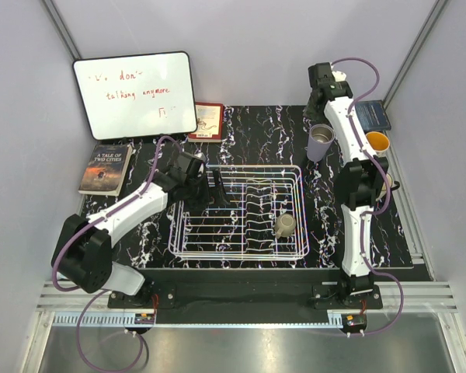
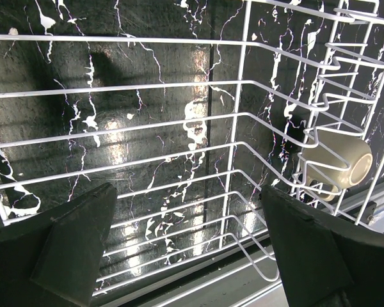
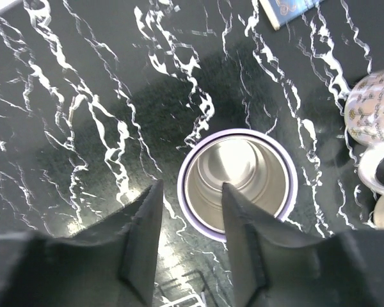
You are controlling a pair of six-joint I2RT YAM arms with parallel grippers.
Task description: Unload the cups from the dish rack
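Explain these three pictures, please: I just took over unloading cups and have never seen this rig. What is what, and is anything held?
A left arm and a right arm, both white, are bolted at the near edge of a black marbled table. The wide picture looks down from above and behind them; the other two come from a camera on each wrist, the dark wedges being that arm's own fingers. The left gripper hangs open over the left end of the white wire dish rack, holding nothing. One olive-grey cup stands upside down in the rack's right part. The right gripper, far right, is open, its fingers clear of the rim of a lavender cup that stands on the table. An orange cup stands further right.
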